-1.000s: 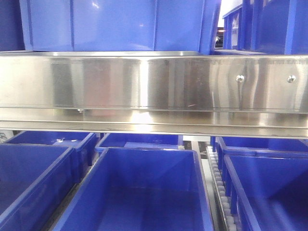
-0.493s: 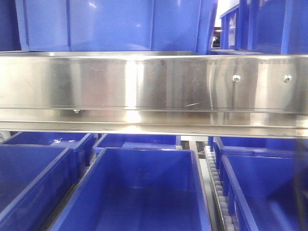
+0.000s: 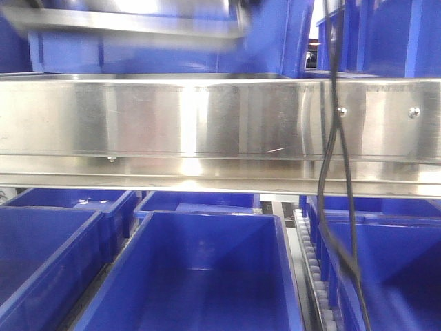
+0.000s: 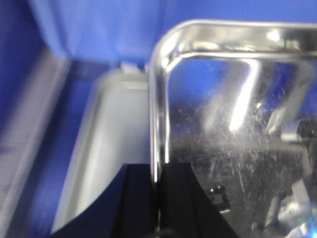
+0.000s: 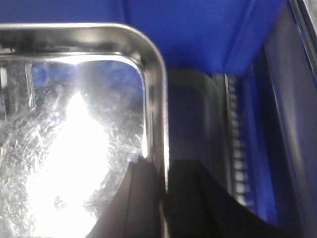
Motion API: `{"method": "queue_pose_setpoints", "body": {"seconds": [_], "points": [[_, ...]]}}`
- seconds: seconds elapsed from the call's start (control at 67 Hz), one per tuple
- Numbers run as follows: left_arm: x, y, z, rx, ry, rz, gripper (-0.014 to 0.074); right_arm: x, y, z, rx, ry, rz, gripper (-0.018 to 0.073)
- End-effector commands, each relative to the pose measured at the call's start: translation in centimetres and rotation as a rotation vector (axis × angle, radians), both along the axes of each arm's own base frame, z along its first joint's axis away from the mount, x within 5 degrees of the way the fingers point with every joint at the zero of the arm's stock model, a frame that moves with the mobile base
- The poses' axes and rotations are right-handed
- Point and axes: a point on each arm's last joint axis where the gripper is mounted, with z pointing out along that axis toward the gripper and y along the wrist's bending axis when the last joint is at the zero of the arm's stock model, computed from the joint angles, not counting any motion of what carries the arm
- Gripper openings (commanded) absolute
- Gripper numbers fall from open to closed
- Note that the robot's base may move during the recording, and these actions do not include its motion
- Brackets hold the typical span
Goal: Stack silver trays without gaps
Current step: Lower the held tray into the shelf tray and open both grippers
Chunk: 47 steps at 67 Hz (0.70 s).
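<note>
The silver tray (image 3: 131,24) is up in the air at the top left of the front view. It shows as a blurred band above the steel shelf rail (image 3: 207,124) and in front of a blue bin (image 3: 172,58) that stands on the upper level. The left gripper (image 4: 159,198) has its black jaws closed narrow on the tray's left rim, one finger outside the wall and one inside, just short of the rounded corner. The right gripper (image 5: 166,198) holds the opposite rim the same way, jaws pinched on the out-turned edge beside the right corner. The tray's scratched, shiny floor throws back a strong glare in both wrist views. Under the held tray, and apart from it, lies a second tray (image 4: 109,148), duller and grey, its rounded corner showing beyond the held one on each side; blue bin walls rise behind it. A roller track (image 5: 237,148) runs beside it on the right. A dark cable (image 3: 329,158) hangs down across the rail, and open blue bins (image 3: 207,276) stand in rows under the shelf.
</note>
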Motion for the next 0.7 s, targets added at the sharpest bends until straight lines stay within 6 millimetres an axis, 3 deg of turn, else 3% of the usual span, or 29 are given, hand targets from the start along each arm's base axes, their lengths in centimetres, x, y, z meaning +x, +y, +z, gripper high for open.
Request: {"method": "queue_pose_setpoints", "body": {"seconds": [0.0, 0.194, 0.553, 0.687], "points": [[0.7, -1.9, -0.6, -0.105, -0.012, -0.041, -0.0016, 0.9, 3.2, 2.0, 0.248, -0.226, 0.188, 0.0004], [1.3, -2.1, -2.5, -0.081, 0.064, -0.028, -0.0016, 1.9, 2.8, 0.6, 0.221, -0.183, 0.155, 0.0004], [1.3, -1.7, -2.8, -0.058, 0.091, -0.01, -0.0016, 2.4, 3.0, -1.1, 0.182, -0.135, 0.136, 0.0006], [1.6, -0.4, -2.9, -0.067, 0.111, 0.051, 0.0033, 2.5, 2.7, -1.1, 0.176, -0.13, 0.127, 0.0108]]}}
